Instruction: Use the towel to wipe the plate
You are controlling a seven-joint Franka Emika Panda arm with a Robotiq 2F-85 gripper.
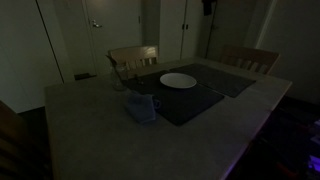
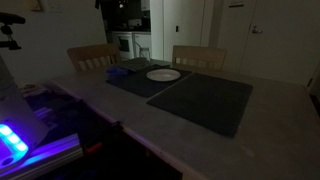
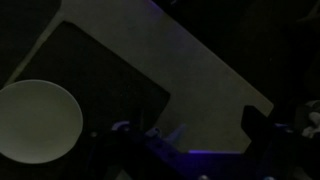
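Note:
The room is dim. A white round plate [image 1: 178, 80] lies on a dark placemat [image 1: 200, 100] on the far side of the pale table; it also shows in an exterior view [image 2: 163, 74] and at the lower left of the wrist view [image 3: 35, 120]. A crumpled bluish towel [image 1: 140, 108] lies at the placemat's left edge, also seen beside the plate in an exterior view [image 2: 118, 69]. My gripper [image 3: 218, 130] hangs high over bare table to the right of the plate, open and empty. The arm shows in part at the left edge of an exterior view.
A second dark placemat [image 2: 205, 102] lies beside the first. Wooden chairs [image 1: 133, 58] [image 2: 198, 56] stand along the table's far edge. A clear glass [image 2: 143, 52] stands near the plate. The arm's blue-lit base [image 2: 15, 140] sits off the table's corner.

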